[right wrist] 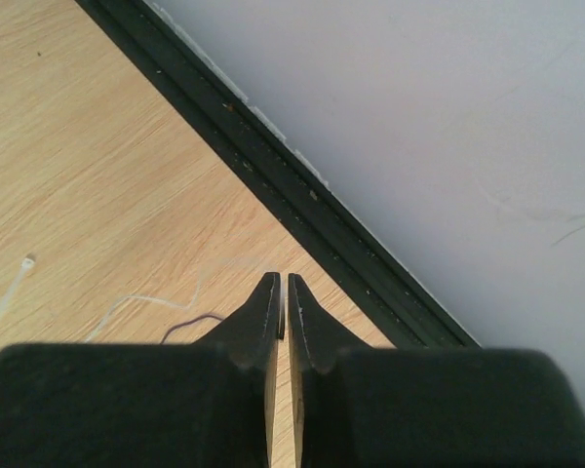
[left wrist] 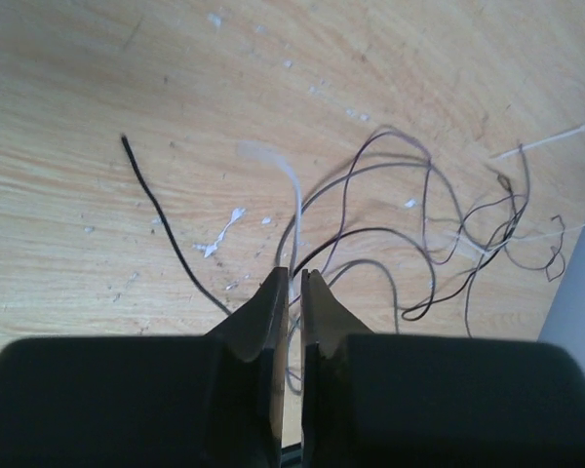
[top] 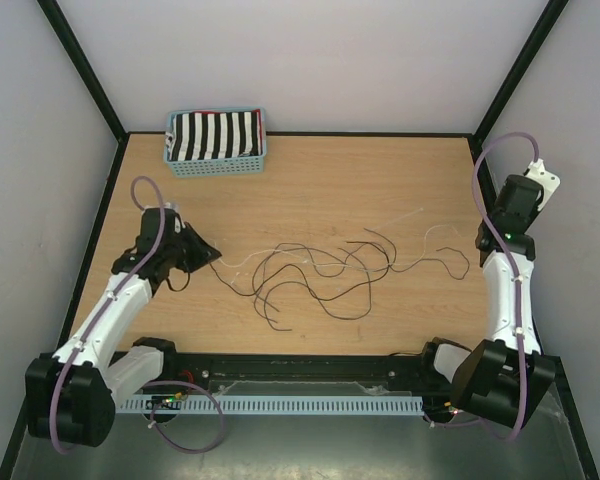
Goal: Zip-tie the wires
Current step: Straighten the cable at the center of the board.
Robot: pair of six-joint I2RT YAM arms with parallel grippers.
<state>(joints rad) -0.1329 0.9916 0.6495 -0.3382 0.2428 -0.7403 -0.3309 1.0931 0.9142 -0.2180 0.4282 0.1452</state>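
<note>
The wires (top: pixel 310 275) lie spread in loose loops on the middle of the wooden table; they are mostly dark, with a few pale ones. In the left wrist view the tangle (left wrist: pixel 409 195) lies ahead, and one black strand (left wrist: pixel 166 234) lies apart to the left. My left gripper (top: pixel 212 256) (left wrist: pixel 294 278) sits low at the tangle's left end. Its jaws are closed on a pale wire (left wrist: pixel 291 190) that runs up out of the tips. My right gripper (top: pixel 525 195) (right wrist: pixel 283 283) is shut and empty, raised by the right wall, away from the wires. A white zip tie (top: pixel 405 220) (right wrist: pixel 8 292) lies behind the tangle.
A blue basket (top: pixel 216 166) holding a black-and-white striped cloth (top: pixel 215 135) stands at the back left. A black frame rail (right wrist: pixel 302 195) borders the table along the right wall. White flecks (left wrist: pixel 219 239) dot the wood near the left gripper.
</note>
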